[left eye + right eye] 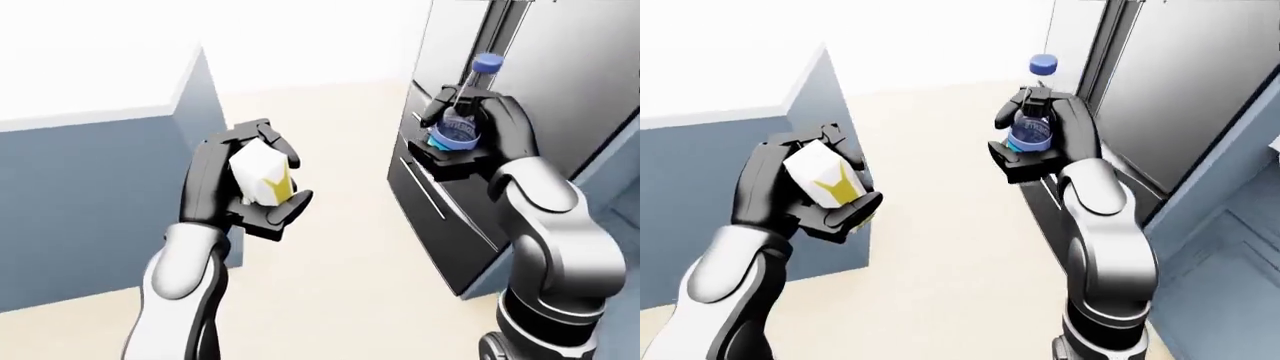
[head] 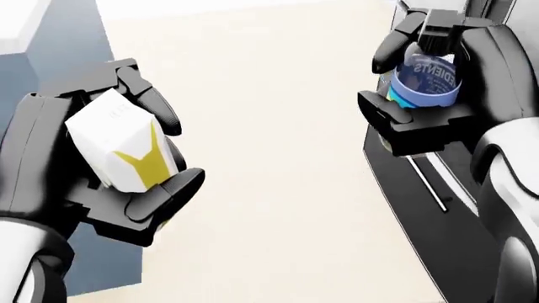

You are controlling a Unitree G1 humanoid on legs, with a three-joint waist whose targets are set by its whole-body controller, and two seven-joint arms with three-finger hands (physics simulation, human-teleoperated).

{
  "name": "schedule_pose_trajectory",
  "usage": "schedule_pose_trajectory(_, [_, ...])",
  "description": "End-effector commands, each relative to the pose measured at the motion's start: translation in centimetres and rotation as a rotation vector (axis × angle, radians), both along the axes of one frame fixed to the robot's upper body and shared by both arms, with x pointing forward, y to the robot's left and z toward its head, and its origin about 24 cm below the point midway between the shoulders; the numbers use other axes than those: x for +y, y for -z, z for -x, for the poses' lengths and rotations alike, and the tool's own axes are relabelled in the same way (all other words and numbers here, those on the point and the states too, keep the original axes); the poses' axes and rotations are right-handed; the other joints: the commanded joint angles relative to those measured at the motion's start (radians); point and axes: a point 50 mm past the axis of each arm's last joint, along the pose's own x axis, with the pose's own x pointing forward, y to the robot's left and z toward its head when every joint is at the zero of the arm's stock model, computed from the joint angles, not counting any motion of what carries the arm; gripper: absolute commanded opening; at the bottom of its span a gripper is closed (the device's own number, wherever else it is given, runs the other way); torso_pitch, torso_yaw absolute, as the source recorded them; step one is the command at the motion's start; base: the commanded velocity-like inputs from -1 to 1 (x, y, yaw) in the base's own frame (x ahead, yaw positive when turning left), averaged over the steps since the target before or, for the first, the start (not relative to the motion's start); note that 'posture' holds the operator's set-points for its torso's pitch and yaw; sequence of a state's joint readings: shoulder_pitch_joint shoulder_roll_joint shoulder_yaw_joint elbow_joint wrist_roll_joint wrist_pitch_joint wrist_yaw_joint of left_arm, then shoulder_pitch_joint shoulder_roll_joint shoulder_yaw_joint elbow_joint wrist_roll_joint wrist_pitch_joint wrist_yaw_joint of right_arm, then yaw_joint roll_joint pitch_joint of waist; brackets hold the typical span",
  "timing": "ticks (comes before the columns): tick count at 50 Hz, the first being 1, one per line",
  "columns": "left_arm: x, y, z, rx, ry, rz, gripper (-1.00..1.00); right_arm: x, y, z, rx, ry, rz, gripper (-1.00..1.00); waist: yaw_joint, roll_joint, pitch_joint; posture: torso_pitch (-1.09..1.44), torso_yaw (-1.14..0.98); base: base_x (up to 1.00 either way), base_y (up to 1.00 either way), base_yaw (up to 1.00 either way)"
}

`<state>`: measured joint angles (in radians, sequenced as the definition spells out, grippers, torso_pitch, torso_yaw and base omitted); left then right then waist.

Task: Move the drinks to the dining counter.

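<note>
My left hand (image 1: 250,180) is shut on a white carton with a yellow mark (image 1: 262,175), held up at the left of the left-eye view; it also shows large in the head view (image 2: 118,148). My right hand (image 1: 480,127) is shut on a clear bottle with a blue label and blue cap (image 1: 462,120), held upright at the right; the bottle also shows in the head view (image 2: 425,76). Both drinks are in the air over the floor. No dining counter shows that I can name.
A blue-grey counter with a white top (image 1: 90,172) stands at the left. A steel fridge with dark lower drawers (image 1: 560,67) stands at the right, just behind my right hand. Beige floor (image 1: 340,247) runs between them.
</note>
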<state>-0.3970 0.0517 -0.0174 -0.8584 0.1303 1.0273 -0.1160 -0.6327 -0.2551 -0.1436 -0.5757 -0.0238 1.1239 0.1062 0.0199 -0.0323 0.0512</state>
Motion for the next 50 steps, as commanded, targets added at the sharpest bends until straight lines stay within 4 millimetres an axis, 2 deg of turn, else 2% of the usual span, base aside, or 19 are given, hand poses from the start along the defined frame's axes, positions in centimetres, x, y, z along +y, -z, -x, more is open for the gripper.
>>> schedule_pose_trajectory(1, [0.3, -1.6, 0.6, -0.105, -0.02, 0.005, -1.0, 0.6, -2.2, 0.7, -0.135, -0.036, 0.014, -1.0, 0.004, -0.004, -0.02, 0.0, 0.0, 0.0, 0.0, 1.0])
schedule_pose_trajectory(5, [0.3, -1.6, 0.6, -0.106, -0.02, 0.003, -1.0, 0.7, -2.3, 0.8, -0.137, -0.04, 0.016, -1.0, -0.005, 0.068, -0.025, 0.0, 0.0, 0.0, 0.0, 1.0])
schedule_pose_trajectory(7, [0.3, -1.7, 0.6, -0.107, -0.019, 0.002, -1.0, 0.7, -2.5, 0.9, -0.138, -0.04, 0.017, -1.0, -0.003, 0.107, -0.052, 0.0, 0.0, 0.0, 0.0, 1.0])
schedule_pose_trajectory(8, [0.3, -1.8, 0.6, -0.108, -0.019, 0.002, -1.0, 0.8, -2.5, 0.9, -0.14, -0.041, 0.019, -1.0, 0.005, 0.096, -0.033, 0.0, 0.0, 0.0, 0.0, 1.0])
schedule_pose_trajectory(12, [0.4, -2.1, 0.7, -0.113, -0.025, 0.006, -1.0, 0.9, -2.8, 1.1, -0.146, -0.047, 0.018, -1.0, 0.03, 0.05, -0.041, 0.0, 0.0, 0.0, 0.0, 1.0])
schedule_pose_trajectory(18, [0.6, -1.9, 0.3, -0.108, -0.029, 0.01, -1.0, 1.1, -2.9, 1.2, -0.158, -0.054, 0.013, -1.0, 0.01, -0.009, -0.013, 0.0, 0.0, 0.0, 0.0, 1.0])
schedule_pose_trajectory(21, [0.6, -1.8, 0.1, -0.106, -0.031, 0.009, -1.0, 1.1, -2.8, 1.1, -0.158, -0.051, 0.014, -1.0, -0.003, -0.09, -0.039, 0.0, 0.0, 0.0, 0.0, 1.0])
schedule_pose_trajectory(22, [0.6, -1.9, 0.2, -0.107, -0.031, 0.009, -1.0, 1.0, -2.8, 1.1, -0.158, -0.052, 0.006, -1.0, -0.004, -0.05, -0.026, 0.0, 0.0, 0.0, 0.0, 1.0])
schedule_pose_trajectory(25, [0.6, -2.2, 0.1, -0.11, -0.031, 0.008, -1.0, 0.7, -2.7, 1.0, -0.153, -0.032, -0.011, -1.0, -0.001, -0.078, -0.023, 0.0, 0.0, 0.0, 0.25, 0.33])
schedule_pose_trajectory(27, [0.7, -2.3, 0.1, -0.109, -0.031, 0.009, -1.0, 0.7, -3.0, 1.1, -0.157, -0.028, -0.019, -1.0, -0.003, -0.04, -0.033, 0.0, 0.0, 0.0, 0.0, 0.0])
schedule_pose_trajectory(29, [0.6, -2.4, 0.1, -0.106, -0.026, 0.013, -1.0, 0.6, -3.1, 1.2, -0.163, -0.025, -0.018, -1.0, -0.009, -0.02, -0.013, 0.0, 0.0, 0.0, 0.0, 0.0])
schedule_pose_trajectory(31, [0.6, -2.6, -0.1, -0.108, -0.027, 0.009, -1.0, 0.6, -3.3, 1.3, -0.172, -0.005, -0.009, -1.0, -0.02, 0.028, -0.014, 0.0, 0.0, 0.0, 0.0, 0.0])
schedule_pose_trajectory(32, [0.7, -2.8, -0.2, -0.109, -0.028, 0.009, -1.0, 0.5, -3.4, 1.3, -0.178, -0.002, -0.014, -1.0, -0.026, 0.076, -0.047, 0.0, 0.0, 0.36, 0.38, 0.0])
schedule_pose_trajectory(33, [0.7, -2.8, -0.2, -0.109, -0.028, 0.009, -1.0, 0.5, -3.5, 1.4, -0.18, -0.001, -0.015, -1.0, -0.022, 0.029, 0.003, 0.0, 0.0, 0.42, 0.49, 0.0])
schedule_pose_trajectory(34, [0.7, -3.0, -0.2, -0.111, -0.027, 0.008, -1.0, 0.5, -3.4, 1.3, -0.181, 0.0, -0.015, -1.0, -0.025, 0.027, 0.017, 0.0, 0.0, 0.48, 0.73, 0.0])
schedule_pose_trajectory(37, [0.7, -3.3, -0.2, -0.116, -0.025, 0.007, -1.0, 0.5, -3.7, 1.4, -0.184, 0.0, -0.021, -1.0, -0.025, -0.008, -0.017, 0.0, 0.0, 0.48, 0.78, 0.0])
schedule_pose_trajectory(43, [0.7, -4.0, 0.1, -0.128, -0.026, 0.007, -1.0, 0.6, -4.2, 1.7, -0.191, 0.0, -0.02, -1.0, -0.058, 0.036, -0.025, 0.0, 0.0, 0.49, 0.79, 0.0])
schedule_pose_trajectory(47, [0.7, -4.4, 0.3, -0.136, -0.025, 0.008, -1.0, 0.7, -4.4, 1.9, -0.194, -0.007, -0.013, -1.0, -0.061, 0.143, -0.055, 0.0, 0.0, 0.49, 0.8, 0.0])
schedule_pose_trajectory(50, [0.8, -4.5, 0.4, -0.139, -0.026, 0.009, -1.0, 0.8, -4.5, 1.9, -0.194, -0.01, -0.013, -1.0, -0.038, 0.104, -0.014, 0.0, 0.0, 0.49, 0.84, 0.0])
